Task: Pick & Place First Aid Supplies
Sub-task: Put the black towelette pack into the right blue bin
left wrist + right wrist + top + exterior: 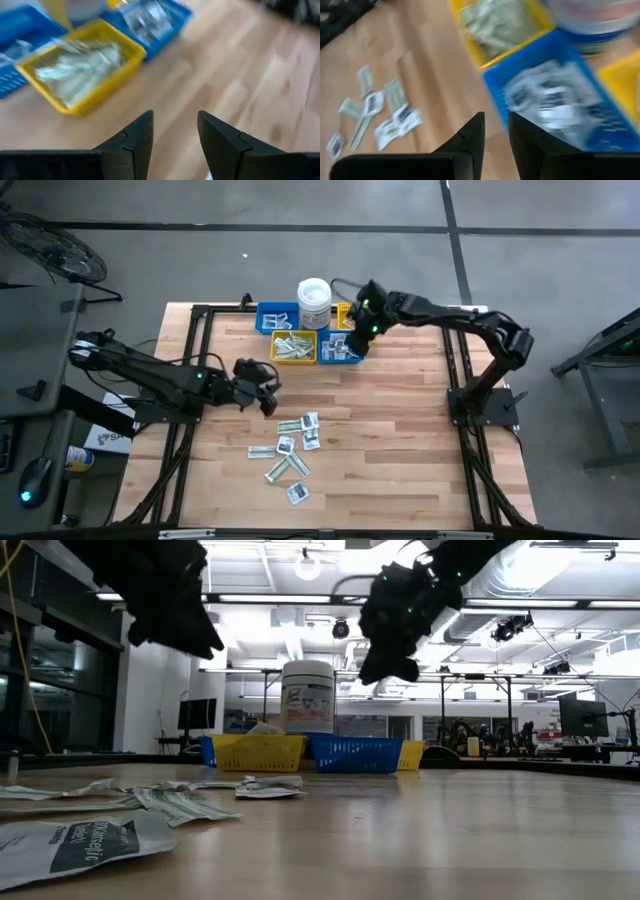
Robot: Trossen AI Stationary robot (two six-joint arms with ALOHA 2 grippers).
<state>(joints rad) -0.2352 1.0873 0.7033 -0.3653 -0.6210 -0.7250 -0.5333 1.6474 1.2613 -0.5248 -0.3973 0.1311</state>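
High view: my right gripper (357,345) reaches over the blue bin (341,348); my left gripper (268,388) moves above the table (400,450), near the scattered packets (293,445). Right wrist view: fingers slightly parted, nothing between them, bin contents blurred. Left wrist view: jaws apart, empty.

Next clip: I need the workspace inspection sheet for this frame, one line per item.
Surface: wooden table, bare on its right side.
Job's things: loose packets scattered mid-table; more in yellow bin and blue bin.
Clutter: white tub behind the bins.
Grippers: left gripper open, empty, above bare wood; right gripper empty, over the blue bin's edge, narrow gap.
Cables: black ones along both arms.
Surroundings: grey floor.
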